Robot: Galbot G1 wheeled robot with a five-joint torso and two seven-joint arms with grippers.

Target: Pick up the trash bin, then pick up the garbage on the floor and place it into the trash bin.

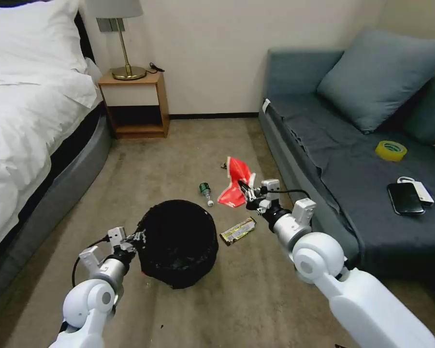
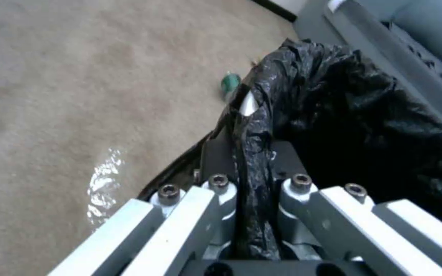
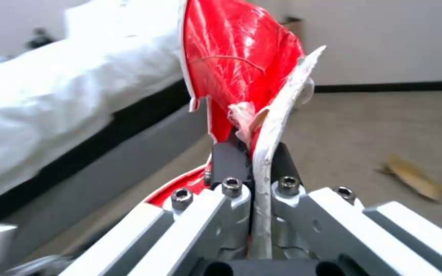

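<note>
Carpet between bed (image 1: 29,121) and sofa (image 1: 372,193), bin and wrapper both in hand

Black-lined trash bin (image 1: 179,244) sits at centre; the left gripper (image 2: 251,153) is clamped on its rim at 9 o'clock, likely to carry it. At 1 o'clock the right gripper (image 3: 254,161) pinches the red wrapper (image 3: 236,65) by its edge. Small bottle (image 1: 206,192) at 12, gold wrapper (image 1: 238,231) at 3; bare carpet lies between wrapper and bin mouth

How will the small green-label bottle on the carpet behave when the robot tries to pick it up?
The small bottle lies on its side on the carpet, so it may roll if nudged. It looks clear and probably empty, so likely light, and its smooth plastic may slip between the fingers. Right now the right hand holds the red-and-white wrapper; the left hand grips the trash bin.
</note>
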